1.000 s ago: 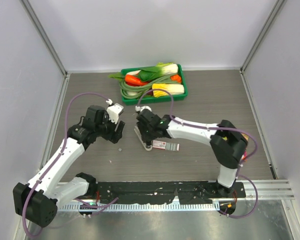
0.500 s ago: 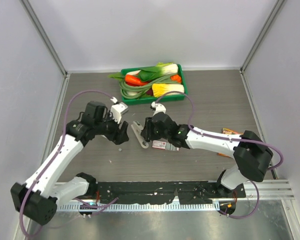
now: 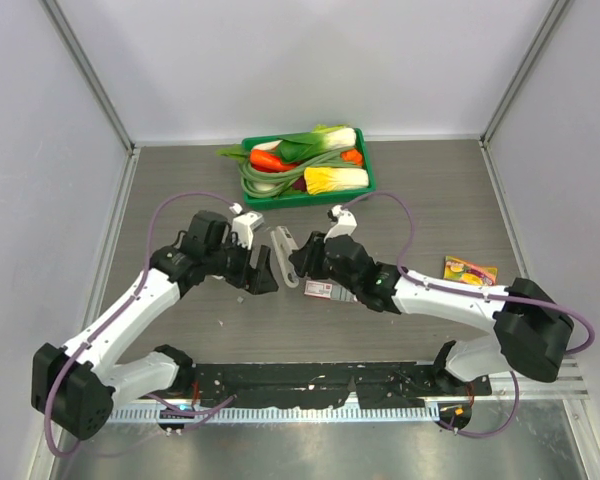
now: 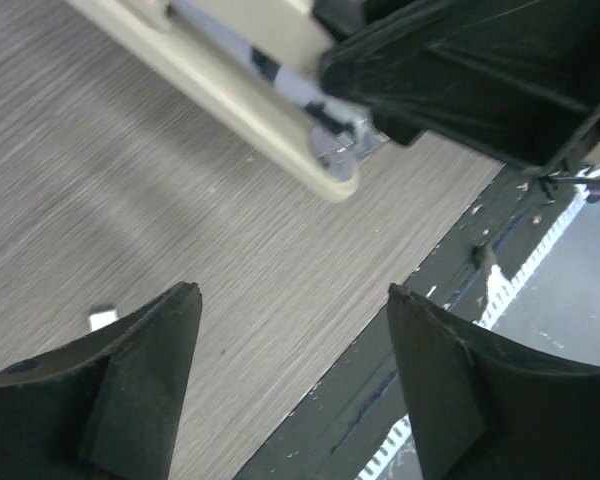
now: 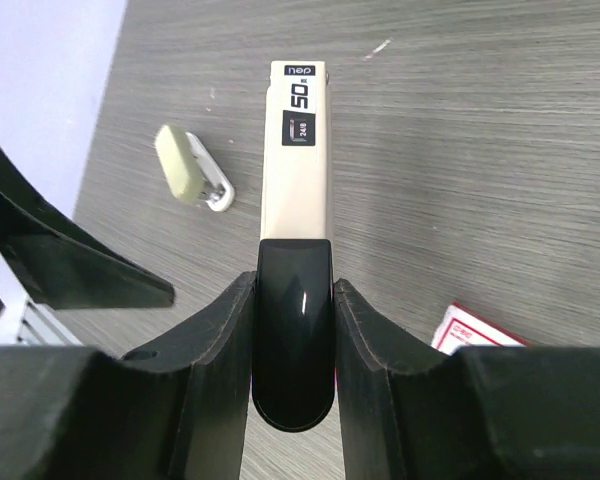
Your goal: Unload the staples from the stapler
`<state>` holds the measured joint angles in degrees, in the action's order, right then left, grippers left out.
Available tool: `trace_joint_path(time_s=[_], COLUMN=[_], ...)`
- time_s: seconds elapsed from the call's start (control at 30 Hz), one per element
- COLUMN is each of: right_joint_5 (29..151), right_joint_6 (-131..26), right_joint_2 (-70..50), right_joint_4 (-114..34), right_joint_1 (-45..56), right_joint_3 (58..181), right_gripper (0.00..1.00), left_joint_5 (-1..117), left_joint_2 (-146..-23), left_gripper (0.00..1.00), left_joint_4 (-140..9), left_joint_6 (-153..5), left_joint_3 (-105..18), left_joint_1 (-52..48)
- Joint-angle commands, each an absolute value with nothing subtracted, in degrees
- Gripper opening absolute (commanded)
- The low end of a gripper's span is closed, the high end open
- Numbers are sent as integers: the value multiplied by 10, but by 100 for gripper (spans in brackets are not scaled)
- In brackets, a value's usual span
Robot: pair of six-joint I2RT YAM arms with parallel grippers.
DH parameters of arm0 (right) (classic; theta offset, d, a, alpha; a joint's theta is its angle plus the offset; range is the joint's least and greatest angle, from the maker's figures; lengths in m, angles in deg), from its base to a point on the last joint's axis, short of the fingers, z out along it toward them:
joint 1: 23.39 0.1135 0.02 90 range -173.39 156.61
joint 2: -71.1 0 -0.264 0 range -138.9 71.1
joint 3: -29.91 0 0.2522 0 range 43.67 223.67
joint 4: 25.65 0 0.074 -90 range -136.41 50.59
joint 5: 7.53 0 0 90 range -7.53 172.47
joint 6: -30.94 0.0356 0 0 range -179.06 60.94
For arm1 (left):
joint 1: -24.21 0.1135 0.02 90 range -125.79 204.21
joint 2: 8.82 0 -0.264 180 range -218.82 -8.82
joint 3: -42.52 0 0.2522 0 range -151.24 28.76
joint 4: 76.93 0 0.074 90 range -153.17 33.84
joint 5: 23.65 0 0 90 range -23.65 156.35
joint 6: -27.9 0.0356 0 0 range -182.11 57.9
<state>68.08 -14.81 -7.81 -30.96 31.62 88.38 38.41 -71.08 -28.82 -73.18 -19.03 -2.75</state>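
My right gripper is shut on the black end of the stapler. It holds the stapler above the table, with the pale grey body pointing away. My left gripper is open and empty, just left of the stapler and at about the same height. The left wrist view shows the stapler's underside with a metal channel at its tip. I cannot make out staples in it. A tiny pale bit lies on the table; I cannot tell what it is.
A red-and-white flat box lies just right of the stapler. A small beige piece with a metal loop lies left of the stapler's tip. A green tray of vegetables stands at the back. A yellow packet lies at the right.
My right arm has risen and carried the stapler slightly back. My left gripper has moved right and closed in beside the stapler.
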Motion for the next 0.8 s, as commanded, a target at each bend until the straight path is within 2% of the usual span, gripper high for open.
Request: trace_joint_path(time_s=[0.0,0.13,0.27,0.47,0.5,0.6,0.77], right_joint_5=[641,631,615,616,616,614,635], right_joint_6=[-98,-77,-69,-60,-59,-57,-48], right_joint_2=[-44,-42,-32,-16,-14,-13,-30], right_joint_4=[-162,-137,-125,-118,-116,-115,-102], right_joint_1=[334,354,373,375,377,378,379], right_joint_3=[868,858,850,844,843,845,848], right_gripper=[1,1,1,1,1,1,1], left_joint_5=[367,376,385,395,395,394,395], left_joint_2=[-689,-691,-695,-682,-684,-682,-678], left_gripper=[83,87,86,74,66,53,51], left_joint_4=[-363,-401,-409,-429,-432,-432,-444], left_joint_6=[-809,-830,-816,-801,-799,-785,-777], left_joint_3=[-184,-166,-160,-133,-132,-127,-126], left_joint_1=[-65,-70,-70,-70,-70,-70,-70])
